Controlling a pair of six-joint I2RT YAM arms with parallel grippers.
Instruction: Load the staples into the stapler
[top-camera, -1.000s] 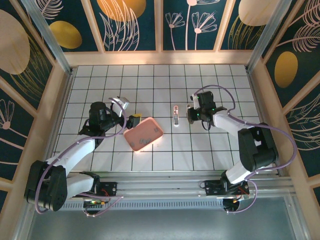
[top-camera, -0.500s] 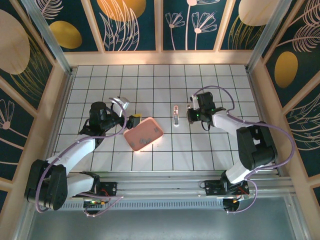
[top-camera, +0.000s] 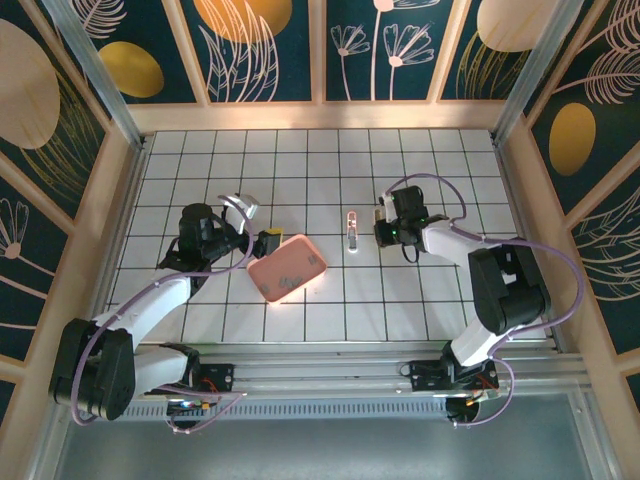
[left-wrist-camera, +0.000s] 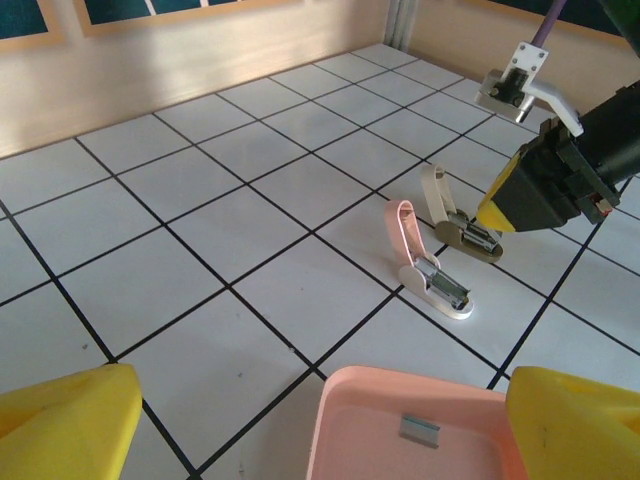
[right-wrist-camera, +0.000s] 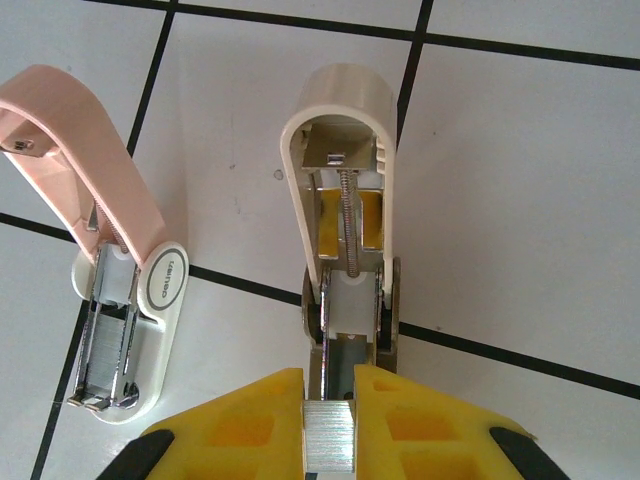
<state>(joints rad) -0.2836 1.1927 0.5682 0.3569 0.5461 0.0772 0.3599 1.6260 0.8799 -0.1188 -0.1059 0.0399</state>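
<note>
Right wrist: right gripper (right-wrist-camera: 328, 408) clenches the staples (right-wrist-camera: 328, 440) at the open channel of the stapler (right-wrist-camera: 340, 110); next, they likely need sliding squarely in.

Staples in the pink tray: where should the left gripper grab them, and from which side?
Probably from straight above, pinching the staples across their short width. The strip lies flat on the tray floor, and the raised rim blocks a sideways approach.
</note>
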